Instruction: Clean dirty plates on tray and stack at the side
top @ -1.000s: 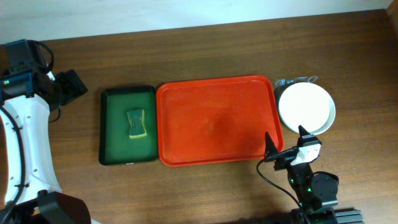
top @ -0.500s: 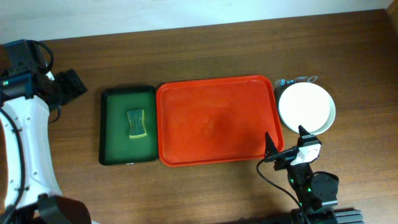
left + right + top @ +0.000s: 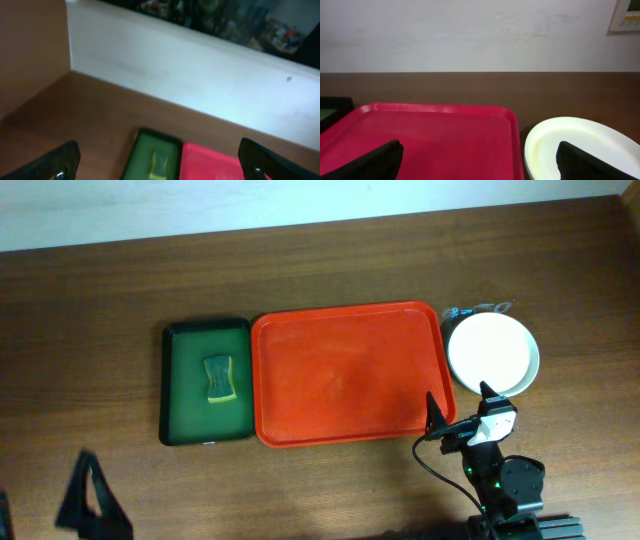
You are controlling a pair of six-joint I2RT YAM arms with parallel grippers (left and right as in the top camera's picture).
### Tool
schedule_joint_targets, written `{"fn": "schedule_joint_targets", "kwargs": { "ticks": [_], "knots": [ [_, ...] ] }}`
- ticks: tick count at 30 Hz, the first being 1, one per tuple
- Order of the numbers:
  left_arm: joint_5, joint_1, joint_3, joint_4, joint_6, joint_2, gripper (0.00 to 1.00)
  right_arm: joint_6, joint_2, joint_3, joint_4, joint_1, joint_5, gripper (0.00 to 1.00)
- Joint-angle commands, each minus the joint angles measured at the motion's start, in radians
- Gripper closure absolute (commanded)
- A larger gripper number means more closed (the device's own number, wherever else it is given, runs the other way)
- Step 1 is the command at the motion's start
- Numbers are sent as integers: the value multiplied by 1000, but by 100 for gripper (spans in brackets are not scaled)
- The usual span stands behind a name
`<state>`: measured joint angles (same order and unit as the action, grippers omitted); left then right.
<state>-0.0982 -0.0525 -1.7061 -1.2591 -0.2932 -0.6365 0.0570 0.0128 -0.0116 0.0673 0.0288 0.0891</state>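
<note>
The left gripper (image 3: 160, 162) has pulled back, spread wide like the right gripper (image 3: 480, 156); tray (image 3: 345, 375) bare, plates (image 3: 492, 352) stacked beside it: likely done.

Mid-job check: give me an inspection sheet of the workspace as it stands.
Surface: brown wooden table, no spills seen.
Job's things: tray holds no plates; plates stacked right of it, cream-white one on top.
Clutter: green tray holding a sponge, left of the tray.
Grippers: left gripper open, empty; right gripper open, empty, at the tray's near right corner.
Cables: black cable beside the right arm.
Surroundings: pale wall behind the table.
</note>
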Motion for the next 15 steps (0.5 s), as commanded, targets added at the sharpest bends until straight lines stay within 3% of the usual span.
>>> {"fn": "schedule_joint_targets", "kwargs": {
  "ticks": [1, 5, 8, 12, 15],
  "knots": [
    [-56, 4, 91, -51, -9, 127, 1, 10, -8, 6, 4, 4, 8, 1],
    [-60, 5, 370, -43, -9, 368, 1, 10, -8, 6, 4, 4, 8, 2],
    [-60, 5, 546, 61, -9, 483, 1, 10, -8, 6, 4, 4, 8, 2],
    [-45, 5, 780, 430, -9, 578, 1, 10, -8, 6, 4, 4, 8, 2],
    [24, 5, 978, 829, -10, 629, 1, 10, -8, 6, 4, 4, 8, 2]
  ]
}}
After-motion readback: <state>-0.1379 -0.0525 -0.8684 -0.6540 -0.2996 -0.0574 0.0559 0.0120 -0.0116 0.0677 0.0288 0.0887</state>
